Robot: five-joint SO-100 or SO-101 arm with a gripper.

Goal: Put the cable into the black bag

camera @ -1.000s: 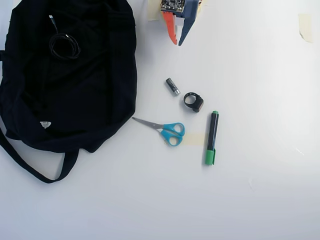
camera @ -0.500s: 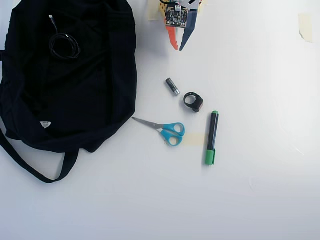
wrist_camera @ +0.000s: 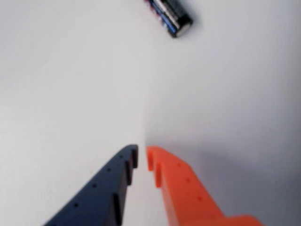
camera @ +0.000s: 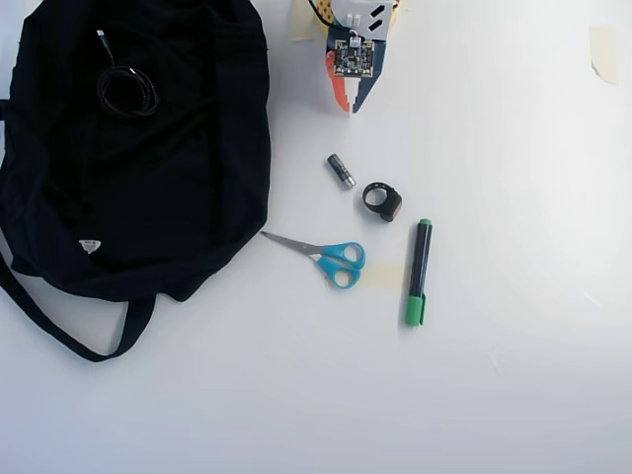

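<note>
A coiled black cable (camera: 125,87) lies on the black bag (camera: 188,197) at the upper left of the overhead view; whether it is inside or on top I cannot tell. My gripper (camera: 352,105) is at the top centre, right of the bag and well apart from the cable. Its dark blue and orange fingers are nearly together and hold nothing. In the wrist view the gripper (wrist_camera: 142,155) hovers over bare white table, its tips a narrow gap apart. The bag and cable are out of the wrist view.
A battery (camera: 341,170) lies just below the gripper; it also shows in the wrist view (wrist_camera: 171,16). A small black ring-shaped object (camera: 382,200), blue-handled scissors (camera: 331,259) and a green-capped marker (camera: 418,272) lie mid-table. Tape bits (camera: 601,51) sit at the right.
</note>
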